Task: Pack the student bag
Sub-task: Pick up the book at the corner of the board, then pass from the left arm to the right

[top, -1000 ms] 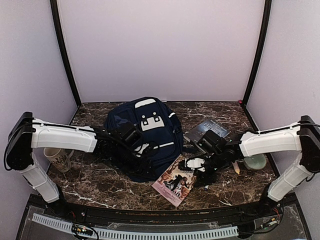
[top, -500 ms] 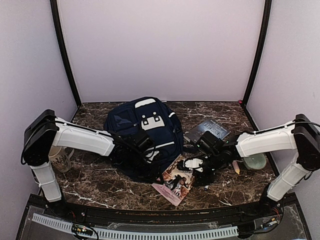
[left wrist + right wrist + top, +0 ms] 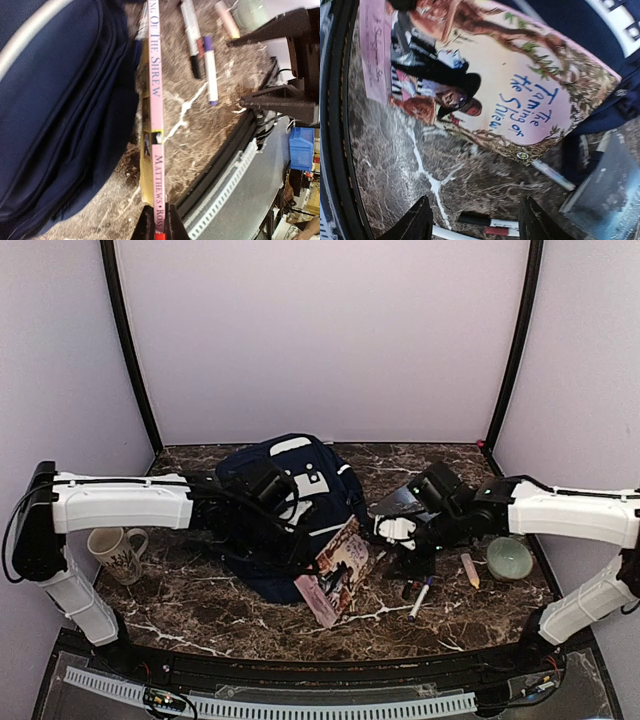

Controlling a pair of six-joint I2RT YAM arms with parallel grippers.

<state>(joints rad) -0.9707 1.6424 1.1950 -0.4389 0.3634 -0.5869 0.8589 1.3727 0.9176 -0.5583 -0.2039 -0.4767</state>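
Shrew paperback (image 3: 155, 100) pinched on edge by left hand (image 3: 159, 224) beside student bag (image 3: 60, 100), likely for loading; right hand (image 3: 475, 221) open, empty.

We look down on a table (image 3: 200, 610) with a dark brown, marble-patterned top veined in white. Pale lilac walls close it in: the back wall (image 3: 320, 340) at twelve o'clock, the left wall (image 3: 50, 360) at nine and the right wall (image 3: 590, 360) at three. Black posts stand in the far corners, one post (image 3: 130, 350) at eleven and another (image 3: 512, 350) at one. At six o'clock a black rim (image 3: 300, 670) and a white slotted strip (image 3: 300, 708) follow the table's edge. We find the light soft and even. In the left wrist view a blue bin (image 3: 300, 147) sits beyond that edge, at three o'clock.
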